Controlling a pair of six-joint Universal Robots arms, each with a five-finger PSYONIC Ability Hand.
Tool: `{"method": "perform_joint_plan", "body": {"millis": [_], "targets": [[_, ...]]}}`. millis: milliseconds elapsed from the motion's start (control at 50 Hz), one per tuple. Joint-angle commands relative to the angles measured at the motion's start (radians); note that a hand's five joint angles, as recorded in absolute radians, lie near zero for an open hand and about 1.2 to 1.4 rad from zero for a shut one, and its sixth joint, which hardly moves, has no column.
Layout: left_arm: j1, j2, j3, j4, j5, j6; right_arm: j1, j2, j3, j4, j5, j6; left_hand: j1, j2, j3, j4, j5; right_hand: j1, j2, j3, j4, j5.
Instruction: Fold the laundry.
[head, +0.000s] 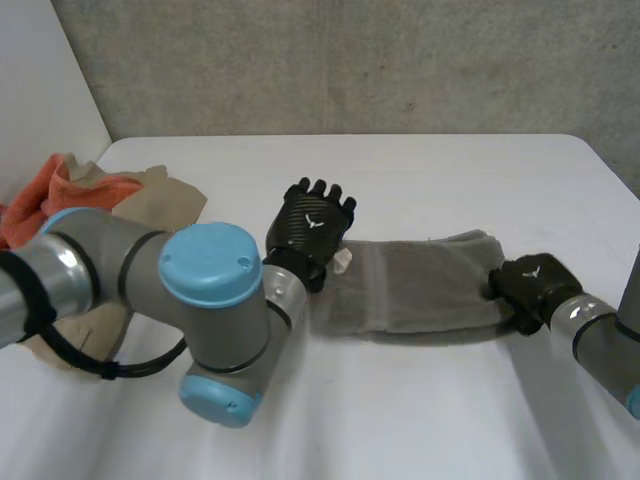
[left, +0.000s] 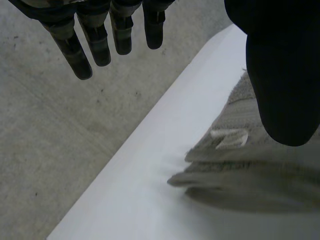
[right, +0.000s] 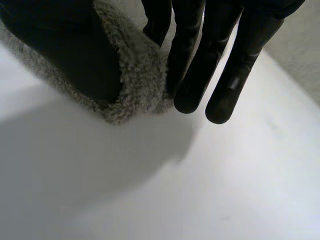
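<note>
A grey towel (head: 420, 285) lies folded into a long strip across the middle of the white table (head: 450, 170). My left hand (head: 310, 222) hovers over the towel's left end, open with straight fingers (left: 100, 45) and holding nothing. Under its palm the layered towel end (left: 250, 170) shows a small white tag (left: 229, 138). My right hand (head: 530, 285) is at the towel's right end. There the fuzzy edge (right: 135, 85) sits pinched between its thumb (right: 65, 45) and its fingers (right: 235, 75).
At the table's left edge lies a pile of other laundry, an orange cloth (head: 60, 195) on a beige one (head: 160, 200), partly behind my left arm. A grey wall stands beyond the table's far edge.
</note>
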Motion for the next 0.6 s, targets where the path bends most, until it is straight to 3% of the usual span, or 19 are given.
{"method": "perform_joint_plan", "body": {"millis": [20,140,260,280,360,380,440,540,600], "targets": [[0.062,0.15,-0.159,-0.04,-0.027,-0.004,0.196,-0.055,-0.144,-0.014,0.045,-0.08,-0.013,-0.027,-0.036,-0.03,-0.048,0.677,0.273,0.216,0.207,0.252],[0.115,0.232,-0.245,-0.038,-0.079,-0.009,0.484,0.012,-0.282,-0.013,0.031,-0.094,-0.013,-0.027,-0.036,-0.03,-0.048,0.677,0.273,0.216,0.207,0.252],[0.151,0.256,-0.276,-0.035,-0.085,-0.012,0.601,0.12,-0.336,-0.008,-0.006,-0.1,-0.013,-0.027,-0.036,-0.03,-0.048,0.677,0.273,0.216,0.207,0.252],[0.151,0.256,-0.276,-0.035,-0.085,-0.012,0.604,0.129,-0.341,-0.005,-0.006,-0.095,-0.013,-0.027,-0.036,-0.03,-0.048,0.677,0.273,0.216,0.207,0.252],[0.146,0.255,-0.261,-0.025,-0.081,-0.014,0.604,0.124,-0.342,0.027,-0.008,-0.057,-0.013,-0.027,-0.036,-0.03,-0.048,-0.148,-0.552,-0.609,-0.618,-0.573],[0.144,0.255,-0.256,-0.022,-0.081,-0.015,0.604,0.112,-0.341,0.035,0.0,-0.013,-0.013,-0.027,-0.036,-0.03,-0.048,-0.545,-0.949,-1.006,-1.015,-0.97],[0.135,0.252,-0.216,0.004,-0.079,-0.029,0.581,0.091,-0.338,0.037,0.021,0.089,-0.013,-0.027,-0.036,-0.03,-0.048,-0.545,-0.949,-1.006,-1.015,-0.97],[0.091,0.226,-0.132,0.034,-0.069,-0.087,0.368,-0.001,-0.309,0.059,0.092,0.412,-0.013,-0.027,-0.036,-0.03,-0.048,-0.545,-0.949,-1.006,-1.015,-0.97],[0.063,0.177,-0.068,0.029,-0.015,-0.133,0.294,-0.038,-0.301,0.093,0.08,0.535,-0.013,-0.027,-0.036,-0.03,-0.048,-0.545,-0.949,-1.006,-1.015,-0.97]]}}
